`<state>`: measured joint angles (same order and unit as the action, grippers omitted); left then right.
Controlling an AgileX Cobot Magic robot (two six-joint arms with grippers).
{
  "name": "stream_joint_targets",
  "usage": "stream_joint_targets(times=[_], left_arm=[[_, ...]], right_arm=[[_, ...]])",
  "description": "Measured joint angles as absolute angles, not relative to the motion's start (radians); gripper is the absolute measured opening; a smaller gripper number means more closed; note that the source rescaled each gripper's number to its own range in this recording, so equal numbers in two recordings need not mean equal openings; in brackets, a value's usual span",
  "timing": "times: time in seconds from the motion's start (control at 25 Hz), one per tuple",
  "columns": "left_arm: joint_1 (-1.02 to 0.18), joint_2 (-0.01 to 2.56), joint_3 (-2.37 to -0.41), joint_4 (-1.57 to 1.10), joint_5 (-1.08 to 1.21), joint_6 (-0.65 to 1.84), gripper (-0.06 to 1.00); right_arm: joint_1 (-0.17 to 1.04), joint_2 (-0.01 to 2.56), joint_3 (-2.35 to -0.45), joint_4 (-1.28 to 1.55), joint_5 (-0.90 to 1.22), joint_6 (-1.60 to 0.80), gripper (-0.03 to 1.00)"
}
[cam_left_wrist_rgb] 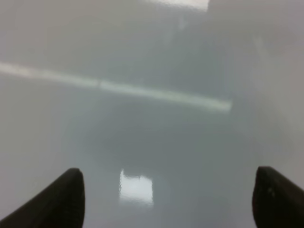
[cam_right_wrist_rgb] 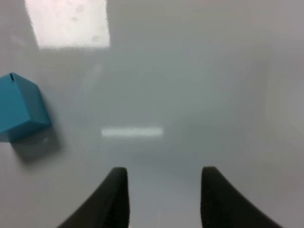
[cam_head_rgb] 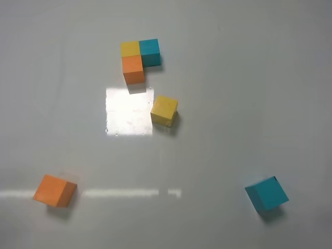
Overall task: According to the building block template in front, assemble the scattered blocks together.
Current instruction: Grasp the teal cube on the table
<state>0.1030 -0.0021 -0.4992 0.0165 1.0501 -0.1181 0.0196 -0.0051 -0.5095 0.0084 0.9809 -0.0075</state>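
OK, nothing is assembled yet. The template (cam_head_rgb: 136, 57) sits at the far side of the table (cam_head_rgb: 249, 78) as the reference. Its yellow and teal are side by side, with orange touching yellow on the near side to make an L.

The loose cubes are well apart: yellow cube (cam_head_rgb: 164, 110) near the template, orange cube (cam_head_rgb: 54, 191) on my left, teal cube (cam_head_rgb: 266, 193) on my right.

My left gripper (cam_left_wrist_rgb: 168, 202) has its fingers spread wide and is empty, with only bare table below and no orange in its view. My right gripper (cam_right_wrist_rgb: 164, 199) has its fingers parted more narrowly and is also empty. The teal cube sits off to one side in its view, not between the fingers.

Likely split: each arm takes its own side's cube. The yellow cube sits skewed to the template, so it probably needs squaring.
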Motion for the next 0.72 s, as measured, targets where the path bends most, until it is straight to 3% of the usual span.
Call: stream_joint_targets(times=[0.48,0.72], left_arm=[[0.103,-0.002,-0.499,0.016,1.050,-0.118,0.71],[0.103,-0.002,-0.499,0.016,1.050,-0.118,0.71]], right_arm=[[0.020,-0.005,-0.520,0.000,0.973,-0.024,0.00],[0.021,0.217,-0.736,0.036,0.969,-0.228,0.04]])
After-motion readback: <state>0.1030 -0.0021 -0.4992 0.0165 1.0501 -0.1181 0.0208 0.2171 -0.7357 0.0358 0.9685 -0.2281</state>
